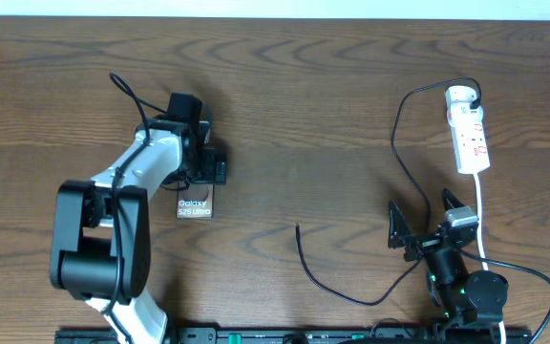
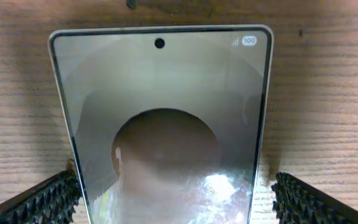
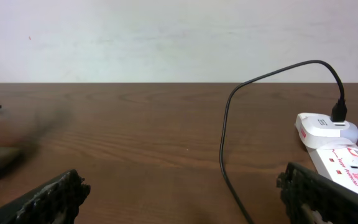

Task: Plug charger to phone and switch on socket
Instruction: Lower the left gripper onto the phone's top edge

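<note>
Left pincer (image 2: pixel 174 194) astride phone (image 2: pixel 166 93), right edge clear

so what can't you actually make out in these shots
Phone: overhead, the left pincer covers one end; left wrist, the bottom edge cuts off its near end, so no port shows.
Socket: overhead, switches too small to read; right wrist, the frame edge and a finger cut it off.
Charger tip: overhead, too small to tell its type.
</note>
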